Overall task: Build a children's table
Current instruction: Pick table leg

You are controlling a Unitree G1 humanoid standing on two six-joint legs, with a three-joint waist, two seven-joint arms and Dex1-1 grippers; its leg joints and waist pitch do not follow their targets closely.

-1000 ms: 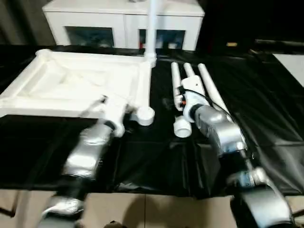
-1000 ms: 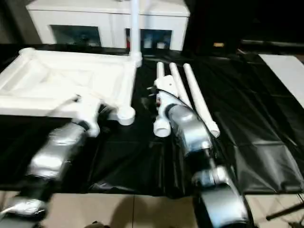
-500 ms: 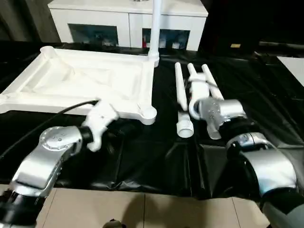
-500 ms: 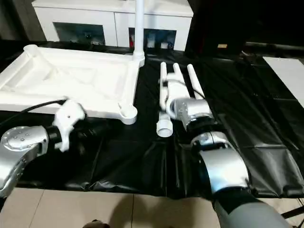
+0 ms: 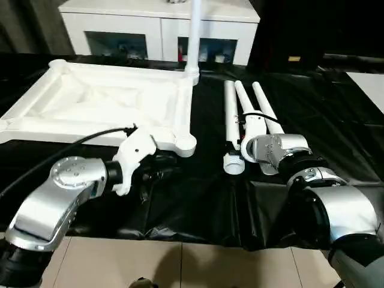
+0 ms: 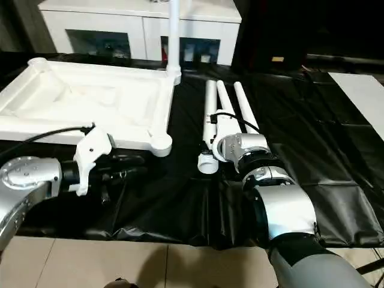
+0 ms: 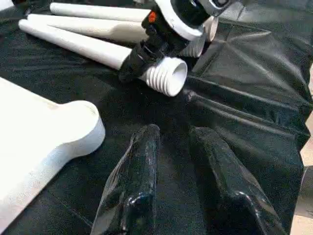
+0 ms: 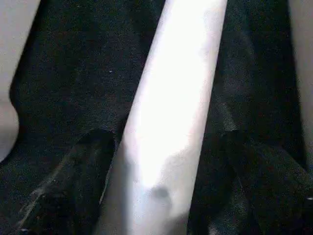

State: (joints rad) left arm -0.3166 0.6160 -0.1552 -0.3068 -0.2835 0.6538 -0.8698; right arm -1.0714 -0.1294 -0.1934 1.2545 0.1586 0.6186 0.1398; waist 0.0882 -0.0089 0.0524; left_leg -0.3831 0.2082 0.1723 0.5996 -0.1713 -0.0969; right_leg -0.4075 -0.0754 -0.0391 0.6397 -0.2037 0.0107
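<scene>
Both arms have pulled back: my right claw (image 7: pixel 146 54) now straddles a loose leg (image 8: pixel 171 112), fingers apart; left claw (image 7: pixel 176 186), empty, narrow gap, hovers near tabletop (image 5: pixel 108 108). Grasp looks next.

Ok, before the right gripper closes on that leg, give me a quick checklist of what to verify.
1. Right gripper astride a loose leg: ok, a finger on each side.
2. Fingers closed on it: not ok, gaps remain.
3. Which of the three lying legs is targeted: the leftmost.
4. Left gripper out of the way: ok, empty, over the black sheet.
5. Tabletop near corner socket free: ok.
6. One leg already upright: ok.
</scene>
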